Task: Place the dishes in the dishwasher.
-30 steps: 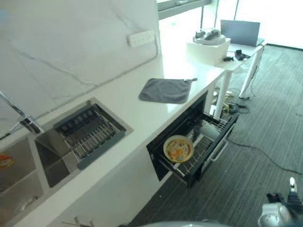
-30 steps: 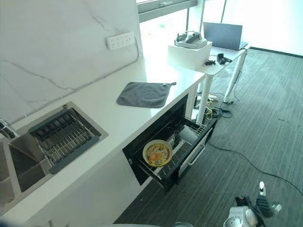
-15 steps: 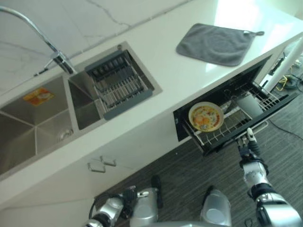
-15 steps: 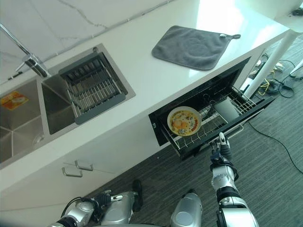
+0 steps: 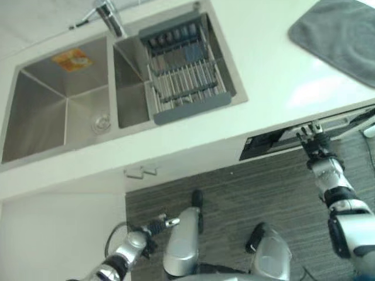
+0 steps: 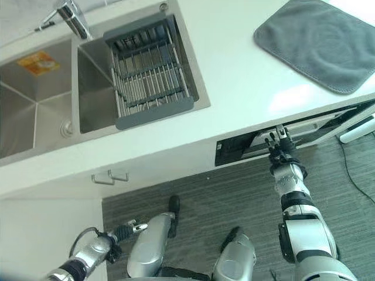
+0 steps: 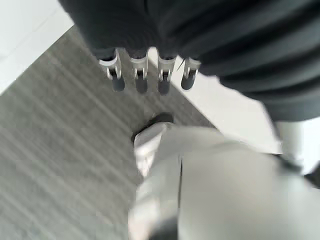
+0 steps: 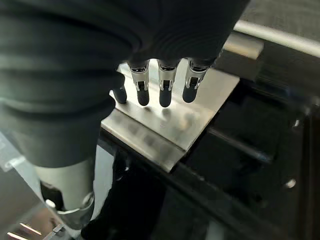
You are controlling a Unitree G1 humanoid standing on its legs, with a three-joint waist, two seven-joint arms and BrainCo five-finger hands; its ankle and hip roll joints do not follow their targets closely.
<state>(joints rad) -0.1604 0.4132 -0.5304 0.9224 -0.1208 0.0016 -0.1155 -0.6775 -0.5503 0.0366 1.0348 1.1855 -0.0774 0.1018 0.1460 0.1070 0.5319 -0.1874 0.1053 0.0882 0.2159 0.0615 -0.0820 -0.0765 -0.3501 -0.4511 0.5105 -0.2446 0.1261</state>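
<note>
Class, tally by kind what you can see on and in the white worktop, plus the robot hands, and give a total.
Sink basins: 2
Taps: 1
Dish racks: 1
Grey cloths: 1
Robot hands: 2, the left robot hand and the right robot hand
Total: 7

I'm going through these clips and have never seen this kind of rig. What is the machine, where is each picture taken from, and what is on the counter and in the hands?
This is a two-legged humanoid robot with two silver arms and fingered hands. Two pictures come from a stereo camera on its head, looking down; the other two come from cameras on its wrists, looking along each hand. On the white counter are a double sink with a grey drying rack set in it, and a grey cloth. Under the counter's edge is the dishwasher drawer. The right hand reaches toward it with straight fingers, holding nothing. The left hand hangs low over the grey floor, fingers relaxed, also holding nothing.
</note>
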